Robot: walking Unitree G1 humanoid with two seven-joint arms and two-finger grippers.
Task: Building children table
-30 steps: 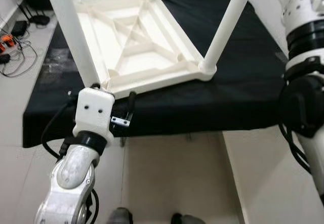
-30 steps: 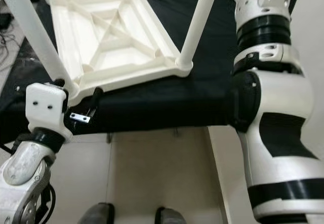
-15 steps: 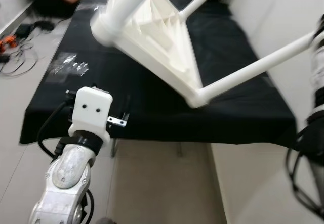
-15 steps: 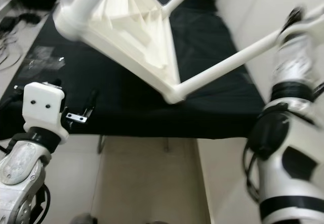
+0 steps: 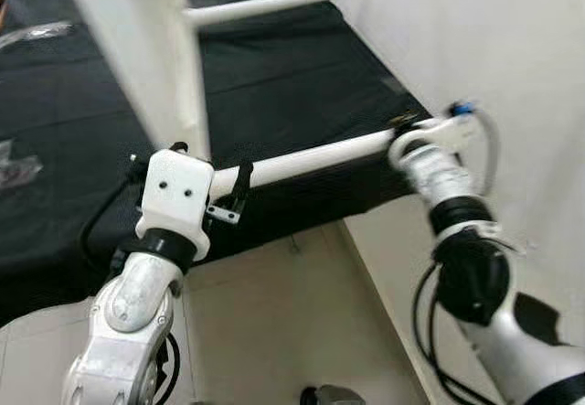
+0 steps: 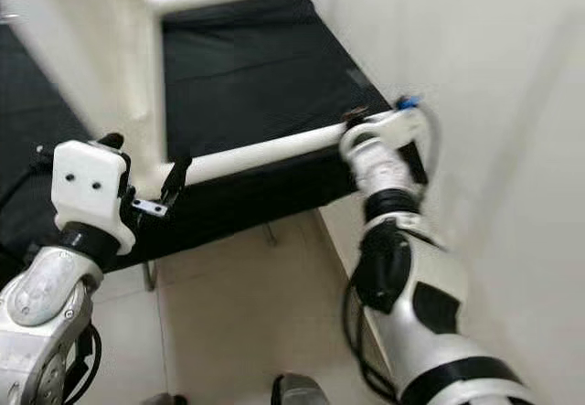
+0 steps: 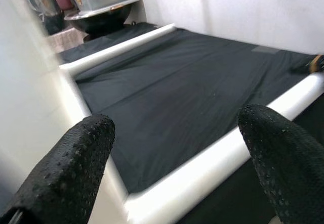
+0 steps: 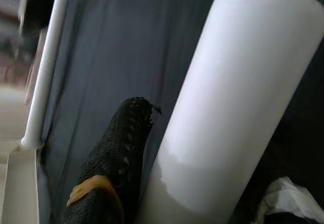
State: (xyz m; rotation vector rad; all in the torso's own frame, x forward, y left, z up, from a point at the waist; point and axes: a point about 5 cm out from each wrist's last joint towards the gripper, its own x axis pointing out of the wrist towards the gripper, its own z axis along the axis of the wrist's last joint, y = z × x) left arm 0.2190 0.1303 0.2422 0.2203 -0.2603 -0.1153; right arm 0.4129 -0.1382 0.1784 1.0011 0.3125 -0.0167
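Observation:
The white children's table stands tipped on its side on the black-covered bench [image 5: 302, 76]. Its blurred top [image 5: 137, 48] rises at the left, and both visible legs run sideways to the right. My right gripper [image 5: 407, 133] is shut on the far end of the lower leg [image 5: 311, 158]. In the right wrist view a black finger [image 8: 121, 133] presses against that white tube [image 8: 238, 92]. My left gripper [image 5: 215, 172] is open near the leg's root, its fingertips [image 7: 76, 153] wide apart with the leg [image 7: 202, 168] between them. The upper leg [image 5: 265, 5] points right, farther back.
A white wall [image 5: 494, 48] runs close along the right side of the bench. Pale floor tiles [image 5: 274, 314] lie in front of the bench, with my foot [image 5: 329, 394] at the lower edge. Dark pots [image 7: 96, 1] stand beyond the bench.
The table has swung from lying upside down to standing on its side. My right gripper came down with the leg to the bench's right front edge. The camera has shifted.

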